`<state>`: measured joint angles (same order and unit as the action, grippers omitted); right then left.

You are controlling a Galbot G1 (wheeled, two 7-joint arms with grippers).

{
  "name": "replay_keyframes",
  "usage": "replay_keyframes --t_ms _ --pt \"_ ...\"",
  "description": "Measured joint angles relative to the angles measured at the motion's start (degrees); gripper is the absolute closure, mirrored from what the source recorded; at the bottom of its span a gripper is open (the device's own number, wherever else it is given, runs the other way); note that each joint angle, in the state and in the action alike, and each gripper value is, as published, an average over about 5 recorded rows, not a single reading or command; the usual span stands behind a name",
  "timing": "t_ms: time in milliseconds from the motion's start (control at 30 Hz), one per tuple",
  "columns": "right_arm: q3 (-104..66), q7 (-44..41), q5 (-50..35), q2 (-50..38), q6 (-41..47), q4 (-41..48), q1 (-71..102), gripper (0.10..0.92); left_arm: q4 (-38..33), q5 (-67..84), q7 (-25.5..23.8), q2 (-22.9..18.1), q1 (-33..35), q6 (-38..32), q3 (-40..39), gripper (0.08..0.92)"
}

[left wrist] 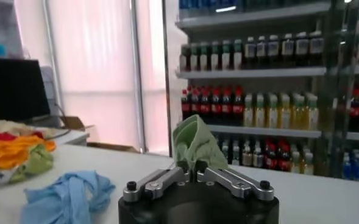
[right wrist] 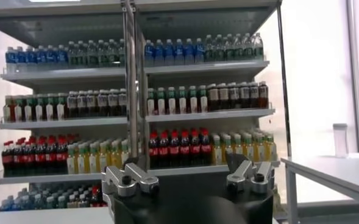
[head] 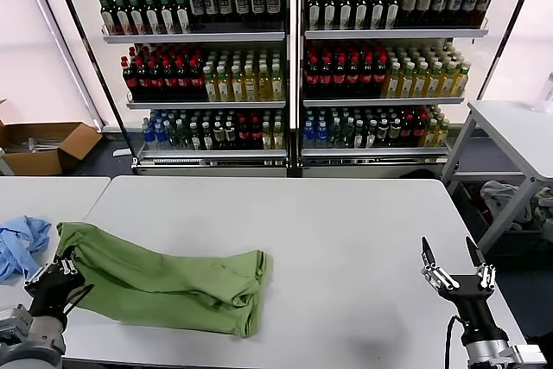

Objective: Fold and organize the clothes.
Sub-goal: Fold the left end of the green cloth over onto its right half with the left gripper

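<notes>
The light green shirt lies folded into a long band across the near left of the white table. My left gripper is shut on the shirt's left end at the table's near left corner. In the left wrist view a tuft of green cloth stands up pinched between the closed fingers of the left gripper. My right gripper is open at the near right edge of the table, well clear of the shirt. The right wrist view shows its spread fingers with nothing between them.
A crumpled light-blue cloth lies on the neighbouring table to the left, close to my left gripper. Bottle shelves stand behind the table. A cardboard box sits on the floor at the far left. Another table stands at the right.
</notes>
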<state>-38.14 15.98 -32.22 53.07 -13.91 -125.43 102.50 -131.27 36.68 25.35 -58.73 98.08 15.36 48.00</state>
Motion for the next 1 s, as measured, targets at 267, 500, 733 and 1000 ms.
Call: replay_keyframes --t_ms 267,500,733,1000 --pt "0.08 0.06 0.73 0.76 0.15 -0.52 0.50 0.203 -4.01 -9.16 -1.81 -0.71 -1.48 0.55 -12.24 0.894" --pt "0.28 0.09 1.24 0.99 0.26 -0.90 0.75 0.203 -2.55 -13.71 -3.10 -1.29 -8.00 3.11 -25.42 0.894" --pt "0.76 0.08 1.86 1.19 0.51 -1.39 0.55 0.203 1.60 -16.06 -3.68 -1.75 -14.20 4.85 -34.66 0.894" --pt "0.56 0.10 2.09 1.15 0.42 -1.91 1.05 0.203 6.06 -18.27 -4.53 -2.16 -18.91 5.69 -41.02 0.893"
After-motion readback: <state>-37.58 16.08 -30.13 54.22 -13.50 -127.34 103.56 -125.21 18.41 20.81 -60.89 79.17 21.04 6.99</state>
